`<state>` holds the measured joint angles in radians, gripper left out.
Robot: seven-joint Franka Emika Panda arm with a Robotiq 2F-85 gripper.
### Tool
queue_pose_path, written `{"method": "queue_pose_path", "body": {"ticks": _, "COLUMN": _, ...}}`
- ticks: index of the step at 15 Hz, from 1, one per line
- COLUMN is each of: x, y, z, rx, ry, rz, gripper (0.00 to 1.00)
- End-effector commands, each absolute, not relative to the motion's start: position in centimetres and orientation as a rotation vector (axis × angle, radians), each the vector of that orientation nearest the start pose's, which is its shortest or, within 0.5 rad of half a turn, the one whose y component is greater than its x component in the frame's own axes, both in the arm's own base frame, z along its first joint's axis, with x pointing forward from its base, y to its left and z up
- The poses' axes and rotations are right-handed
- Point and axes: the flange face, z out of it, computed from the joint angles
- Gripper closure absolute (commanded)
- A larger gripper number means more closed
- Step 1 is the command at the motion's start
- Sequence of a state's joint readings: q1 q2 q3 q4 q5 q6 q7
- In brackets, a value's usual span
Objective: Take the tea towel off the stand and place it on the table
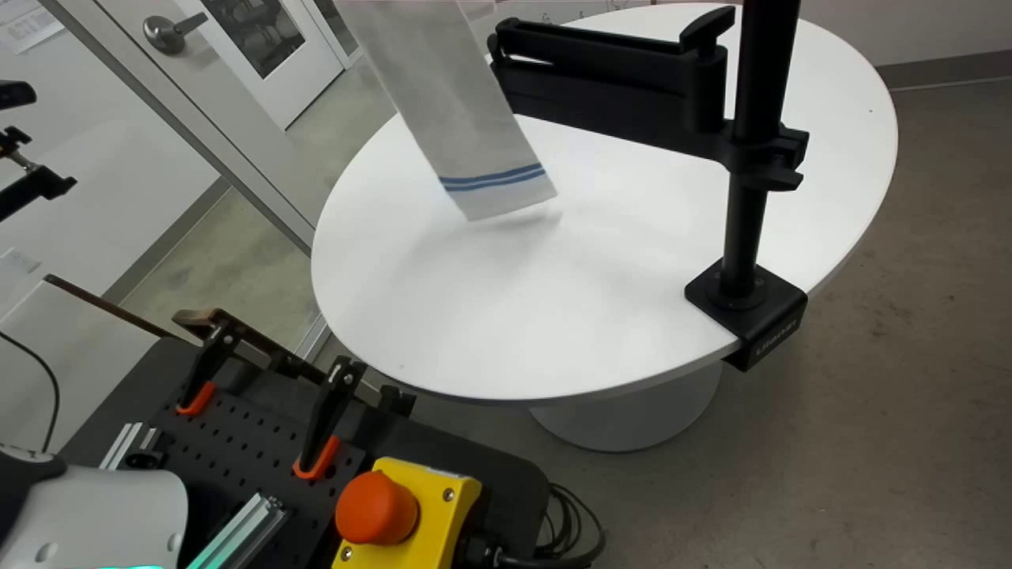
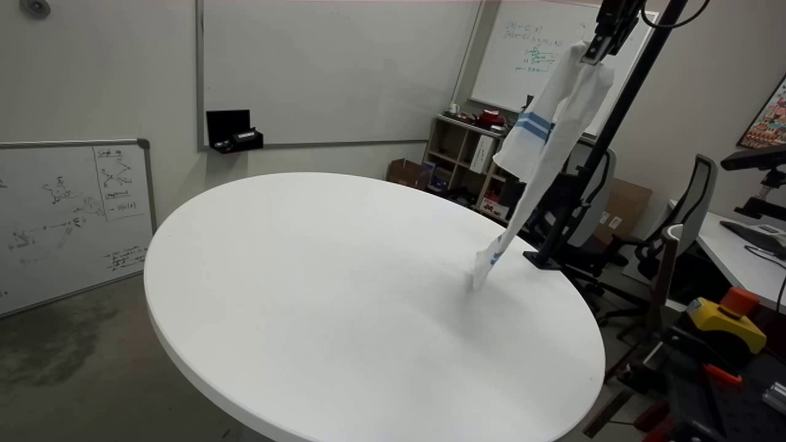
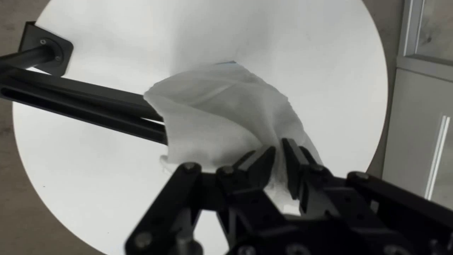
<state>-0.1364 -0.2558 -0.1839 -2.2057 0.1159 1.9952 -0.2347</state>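
Gripper (image 3: 279,156) clamped on towel (image 3: 219,113). In an exterior view, stand (image 1: 632,107) blocks towel's 3 o'clock; button box (image 1: 437,512) on bench (image 1: 490,324) at 7.

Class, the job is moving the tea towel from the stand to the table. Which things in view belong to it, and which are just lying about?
Part of the job:
tea towel, held in the fingers
black stand
round white table

Not part of it:
yellow button box
clamps
cardboard boxes
office chairs
whiteboards
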Motion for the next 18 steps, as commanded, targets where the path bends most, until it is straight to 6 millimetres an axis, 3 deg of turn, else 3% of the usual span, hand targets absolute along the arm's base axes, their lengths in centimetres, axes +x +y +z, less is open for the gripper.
{"method": "queue_pose_path", "body": {"ticks": 1, "x": 43.7, "y": -12.1, "z": 49.5, "rx": -2.960, "ry": 0.021, "rz": -0.078, "gripper": 0.97}}
{"method": "queue_pose_path", "body": {"ticks": 6, "x": 43.5, "y": -9.8, "z": 47.3, "rx": -2.971, "ry": -0.078, "rz": 0.029, "gripper": 0.97}}
{"method": "queue_pose_path", "body": {"ticks": 12, "x": 43.6, "y": -8.1, "z": 40.2, "rx": -2.994, "ry": -0.138, "rz": 0.309, "gripper": 0.97}}
{"method": "queue_pose_path", "body": {"ticks": 18, "x": 44.1, "y": -8.0, "z": 33.3, "rx": -3.081, "ry": -0.202, "rz": 0.484, "gripper": 0.97}}
